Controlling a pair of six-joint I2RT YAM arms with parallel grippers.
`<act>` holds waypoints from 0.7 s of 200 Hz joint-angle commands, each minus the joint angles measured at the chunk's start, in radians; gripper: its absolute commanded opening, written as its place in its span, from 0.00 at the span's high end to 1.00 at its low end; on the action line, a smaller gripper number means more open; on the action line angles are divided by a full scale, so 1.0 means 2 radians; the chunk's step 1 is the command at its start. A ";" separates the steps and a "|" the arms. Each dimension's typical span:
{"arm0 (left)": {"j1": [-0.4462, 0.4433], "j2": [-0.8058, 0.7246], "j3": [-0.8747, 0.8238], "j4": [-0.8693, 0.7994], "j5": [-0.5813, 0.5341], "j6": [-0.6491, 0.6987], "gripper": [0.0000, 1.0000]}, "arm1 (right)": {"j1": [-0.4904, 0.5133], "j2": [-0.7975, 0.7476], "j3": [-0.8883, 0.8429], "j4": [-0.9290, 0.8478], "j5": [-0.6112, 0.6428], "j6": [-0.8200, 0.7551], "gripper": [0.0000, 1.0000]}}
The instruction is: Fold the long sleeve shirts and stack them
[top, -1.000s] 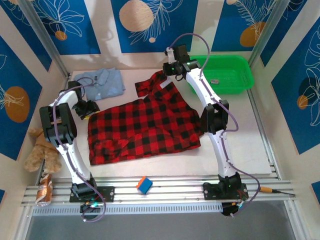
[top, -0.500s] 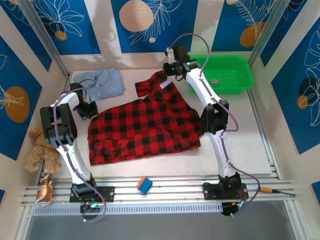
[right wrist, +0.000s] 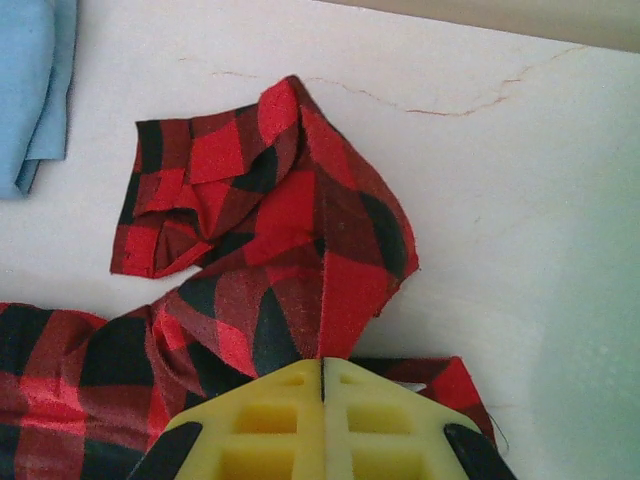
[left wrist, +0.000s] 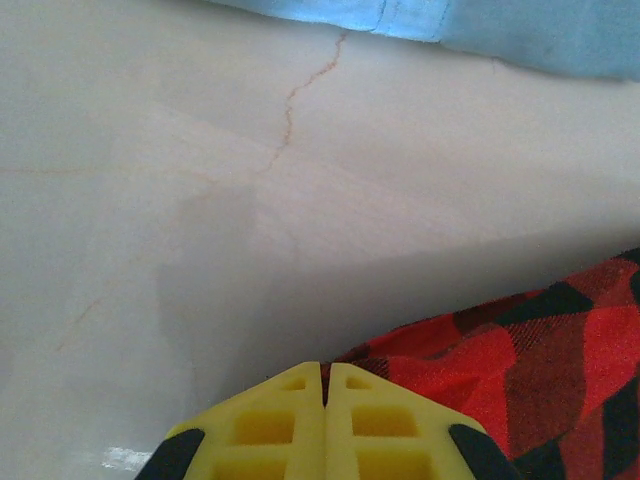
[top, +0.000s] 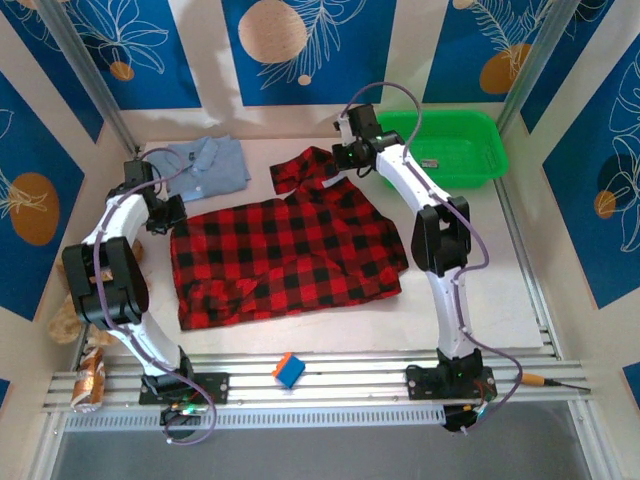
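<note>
Our left gripper [left wrist: 325, 368] has its yellow pads pressed tight together on the far left corner of the checked flannel shirt [top: 290, 250]. Our right gripper [right wrist: 322, 362] is also clamped. It pinches a raised fold at the shirt's far edge, beside a crumpled piece that sticks out to the left. We see the flannel spread across the middle of the table [top: 480, 290]. The light blue shirt [top: 205, 165] lies folded in the far left corner, apart from the flannel. A green basket [top: 480, 150] sits at the far right.
</note>
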 commanded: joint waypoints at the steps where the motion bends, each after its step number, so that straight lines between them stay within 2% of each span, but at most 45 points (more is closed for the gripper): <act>1: 0.002 -0.011 -0.017 0.008 -0.019 0.012 1.00 | 0.003 -0.055 -0.032 0.040 0.012 -0.009 1.00; 64: 0.002 -0.034 -0.055 0.025 -0.014 0.011 1.00 | 0.006 -0.130 -0.142 0.075 0.020 -0.016 1.00; 140: 0.000 -0.099 -0.133 0.036 -0.060 0.003 1.00 | 0.014 -0.243 -0.301 0.104 0.041 0.008 1.00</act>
